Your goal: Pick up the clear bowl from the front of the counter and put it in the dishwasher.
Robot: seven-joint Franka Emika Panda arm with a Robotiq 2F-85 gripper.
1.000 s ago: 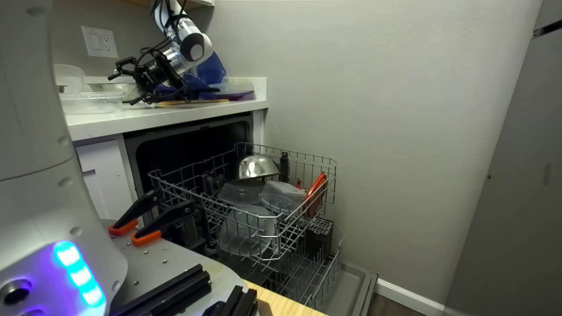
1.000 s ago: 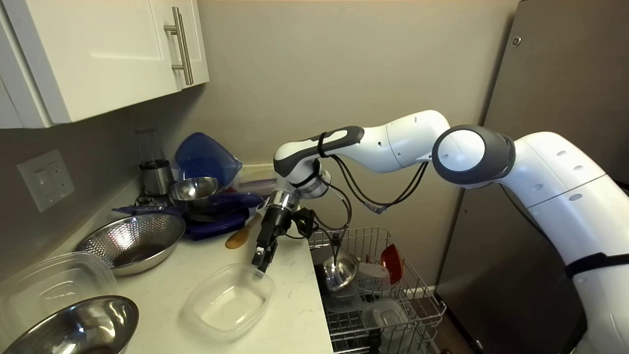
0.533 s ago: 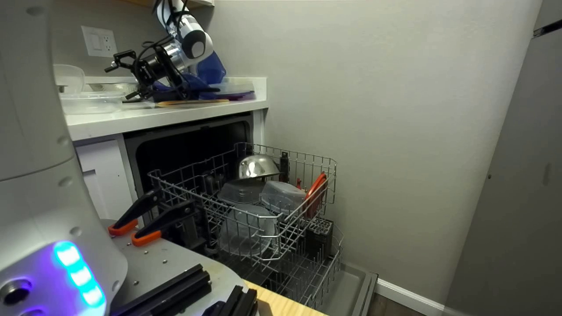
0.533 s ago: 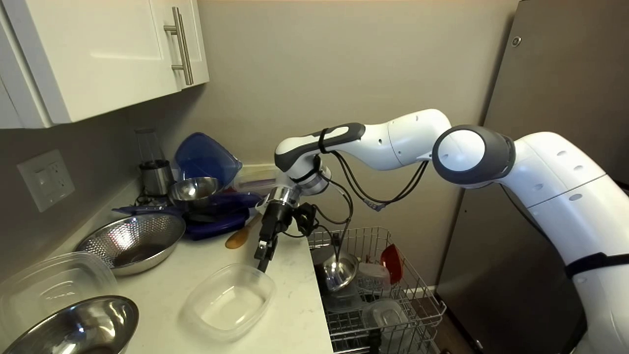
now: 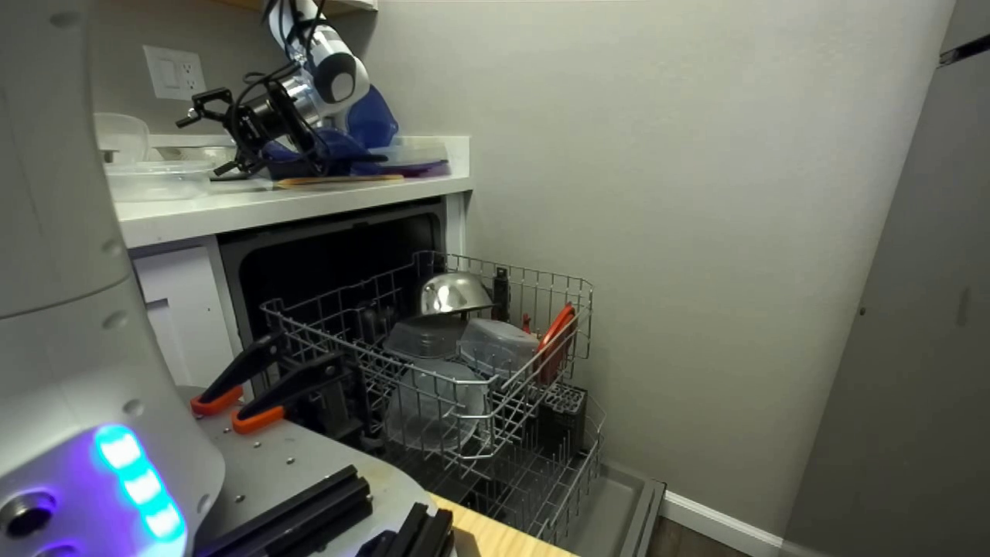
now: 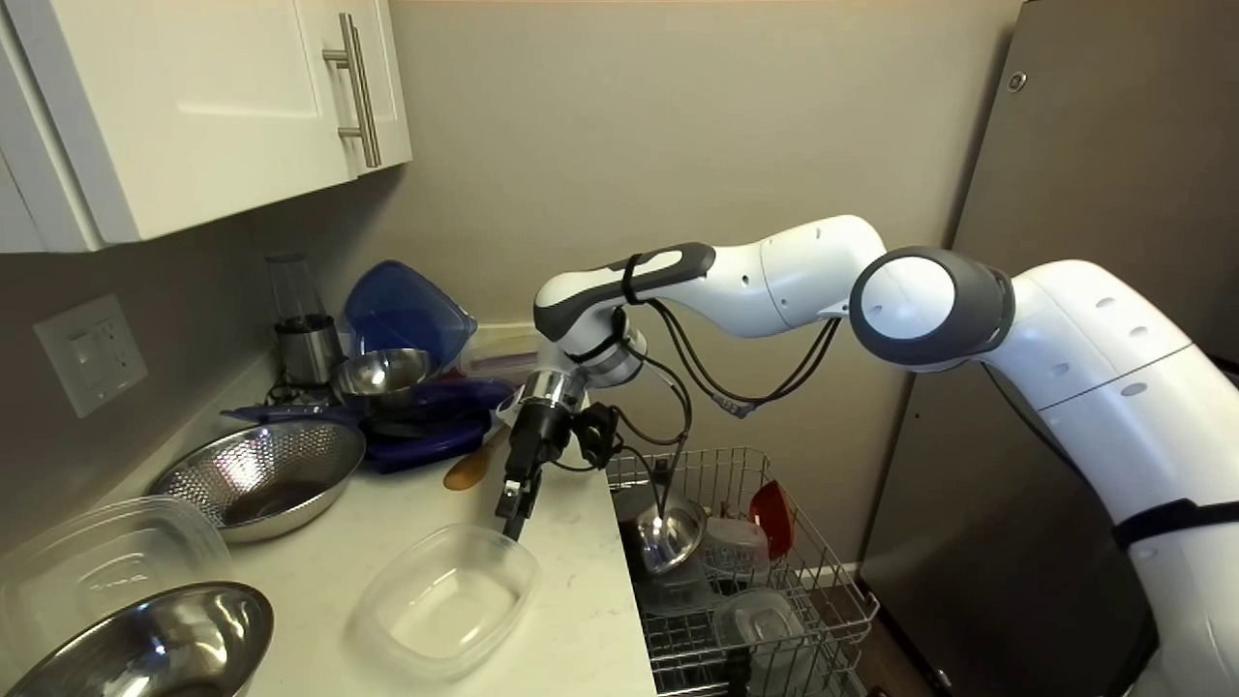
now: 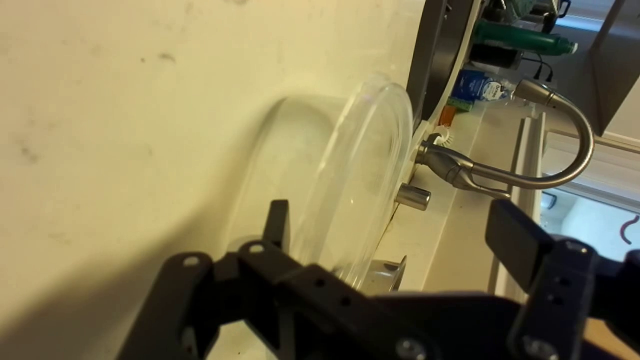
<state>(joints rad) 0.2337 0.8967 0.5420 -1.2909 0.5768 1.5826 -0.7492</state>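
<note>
Wrist view: shows the claw (image 7: 392, 222) spread wide and gripping nothing, just beside the rim of the clear bowl (image 7: 342, 165); touching or barely apart, impossible to judge. Finds that bowl, in both exterior views, resting upright and unlifted on the white desk (image 6: 581, 620). By these signs, probably only at the approach stage: has the reach all but done, and leaves the grip, the lift, the carry and the loading ahead. Shows the desk pale and faintly veined around the clear bowl, dotted with dark flecks (image 7: 166, 56) and crossed by a soft shadow (image 7: 135, 270). Can see, farther in than the clear bowl, a shiny steel bowl (image 6: 145, 644), a second see-through piece (image 6: 126, 561) and a perforated colander (image 6: 223, 465); past the claw from the clear bowl, a wooden-looking spoon (image 6: 469, 471), then a heap of blue dishware (image 6: 431, 443) with a likely blender (image 6: 308, 350) behind. Note, lower than the clear bowl, the dishwasher (image 5: 332, 259), with its upper rack (image 5: 476, 382) drawn out and partly loaded with an upturned steel bowl (image 5: 456, 294), see-through containers (image 5: 499, 346) and a red piece (image 6: 772, 518); hard to gauge for spare room. Farthest from the clear bowl: a plain grey wall (image 6: 736, 126), a white cabinet (image 6: 223, 106) set higher than the bowl, a tall grey panel (image 6: 1045, 213) and, past the bowl in the wrist view, a curved faucet (image 7: 525, 180) and a green bottle (image 7: 522, 39).
</note>
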